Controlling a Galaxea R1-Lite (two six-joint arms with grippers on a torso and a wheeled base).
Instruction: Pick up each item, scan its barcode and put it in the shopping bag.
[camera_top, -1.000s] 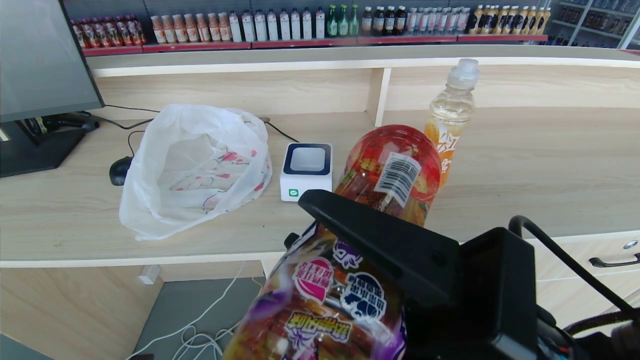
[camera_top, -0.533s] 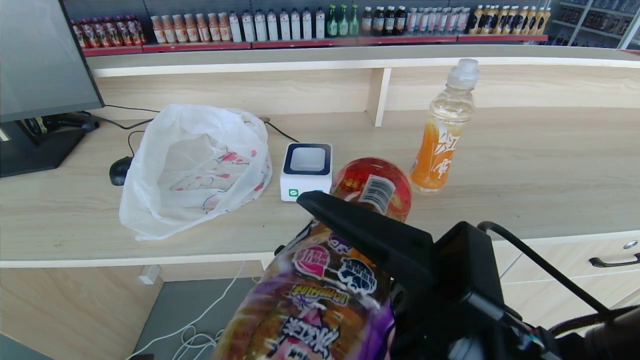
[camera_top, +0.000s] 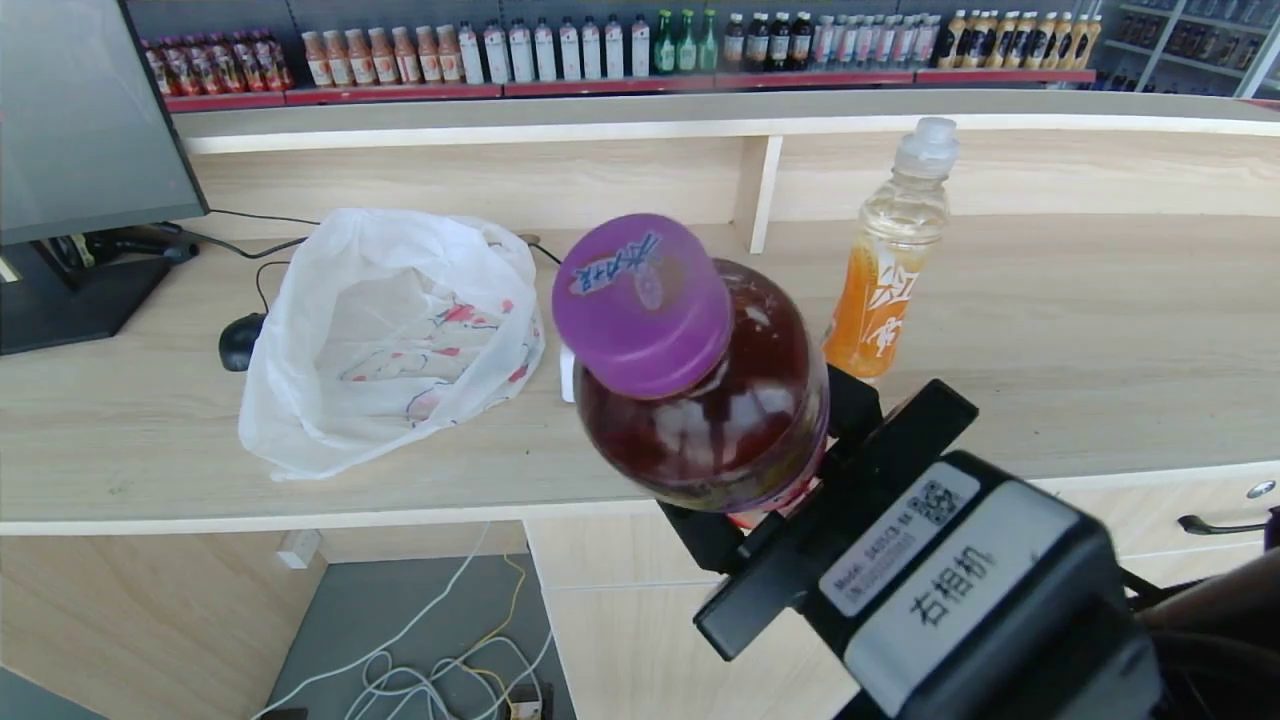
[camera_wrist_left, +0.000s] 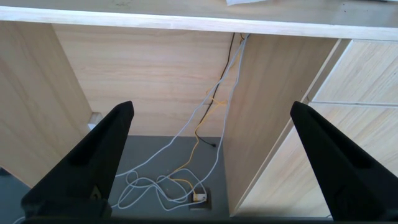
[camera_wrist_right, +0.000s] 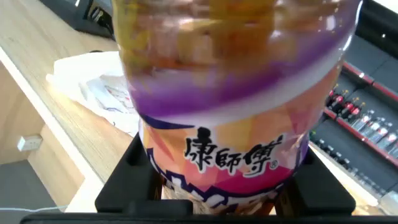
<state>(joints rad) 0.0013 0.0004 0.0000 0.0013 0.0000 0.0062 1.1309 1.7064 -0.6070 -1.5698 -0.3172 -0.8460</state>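
Note:
My right gripper (camera_top: 775, 462) is shut on a dark red drink bottle (camera_top: 700, 400) with a purple cap (camera_top: 640, 300), held above the counter's front edge with the cap tilted up toward the head camera. In the right wrist view the bottle's purple and orange label (camera_wrist_right: 236, 149) sits between the black fingers (camera_wrist_right: 124, 183). The white scanner (camera_top: 566, 372) is almost hidden behind the bottle. The white shopping bag (camera_top: 390, 330) lies open to its left. An orange drink bottle (camera_top: 885, 270) stands upright at the right. My left gripper (camera_wrist_left: 211, 168) is open in front of the counter.
A monitor (camera_top: 90, 120) and a black mouse (camera_top: 240, 340) occupy the counter's left end. A raised ledge (camera_top: 700, 130) with a divider (camera_top: 760, 190) runs behind. Cables (camera_wrist_left: 186, 168) lie on the floor under the counter (camera_top: 1100, 330). Drawers with a handle (camera_top: 1225, 523) are at the right.
The right gripper has turned over with the bottle: its barcoded end pointed away toward the scanner before, now the purple cap faces up. The bottle now covers the scanner.

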